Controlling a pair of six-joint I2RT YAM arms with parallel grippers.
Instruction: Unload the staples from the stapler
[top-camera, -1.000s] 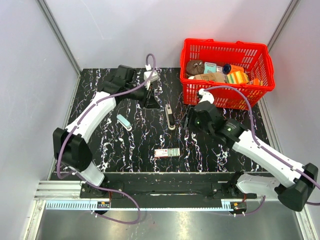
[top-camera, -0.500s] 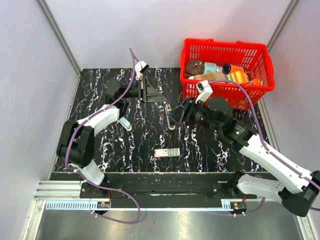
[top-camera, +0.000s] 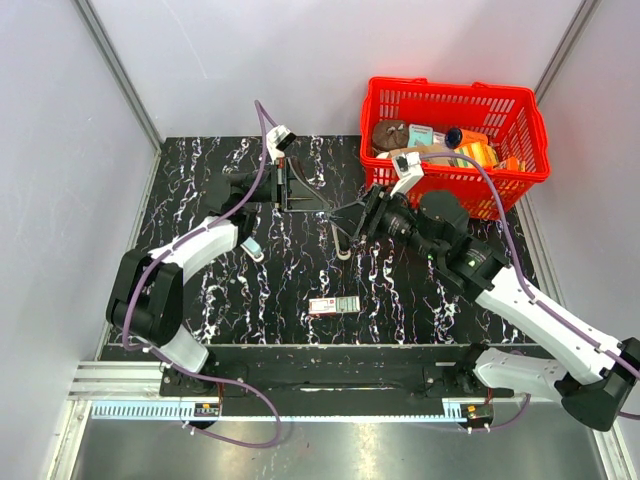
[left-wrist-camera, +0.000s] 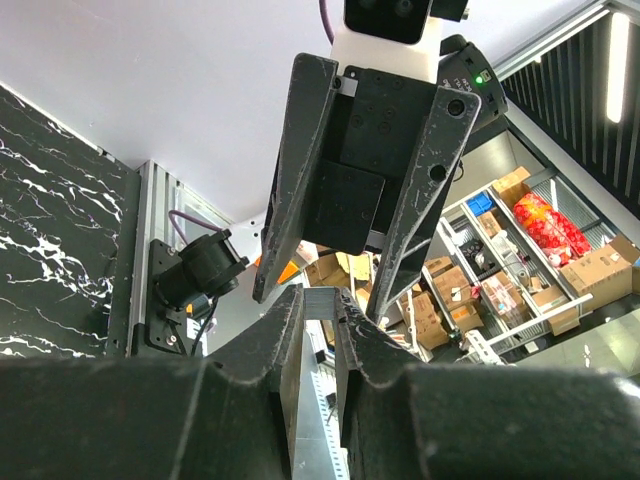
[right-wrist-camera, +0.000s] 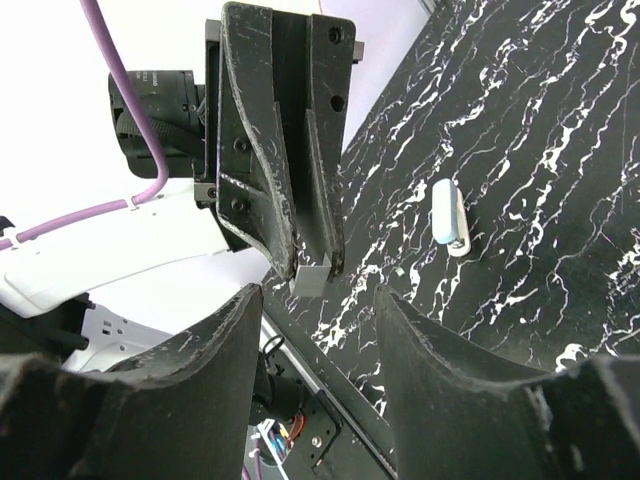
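Grey piece (right-wrist-camera: 312, 281) is pinched in the left gripper (top-camera: 318, 203), jaws nearly closed on it. It is likely a staple strip or the stapler's pusher, too small to tell. Right gripper (top-camera: 343, 224) faces it tip to tip at centre of the top view, jaws about half spread with nothing between them. Stapler (top-camera: 343, 250) lies flat on the black marbled table (top-camera: 200, 300) at centre frame, right under the right gripper, which covers its upper end; only the lower end shows. Going by that end, its long axis runs roughly up-down in the frame. Which end is the nose can't be told. Step in hand reads as a mid-air hand-off of the grey piece, left to right. To do it well, right should centre the piece in its gap, as the right wrist view nearly has it. It should come in straight along the left gripper's axis and close only once it overlaps the piece. Left should let go only after that grip is firm. The piece looks tiny and slick, so a skewed close could flick it onto the table. Pink-green box (top-camera: 334, 304) lower centre and white-blue item (top-camera: 250, 245) left of centre are well apart from this. Red basket (top-camera: 450, 85) sits upper right.
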